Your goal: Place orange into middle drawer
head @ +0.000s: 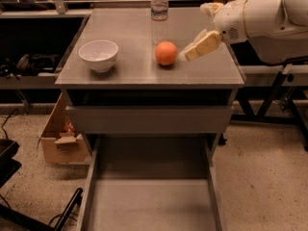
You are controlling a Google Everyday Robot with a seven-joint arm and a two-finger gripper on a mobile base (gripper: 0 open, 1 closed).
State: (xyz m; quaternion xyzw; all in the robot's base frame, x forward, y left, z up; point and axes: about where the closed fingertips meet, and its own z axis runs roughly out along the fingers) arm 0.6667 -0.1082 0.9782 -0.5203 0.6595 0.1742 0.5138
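Observation:
The orange sits on the grey cabinet top, right of centre. My gripper, cream-coloured on a white arm, reaches in from the right and hangs low over the cabinet top. Its tip is just right of the orange, very close to it; I cannot tell whether it touches. The middle drawer is pulled wide open at the bottom of the view, and its flat grey floor is bare.
A white bowl stands on the left of the cabinet top. A clear water bottle stands at the back, behind the orange. The drawer above shows a shut grey front. A cardboard box sits on the floor left.

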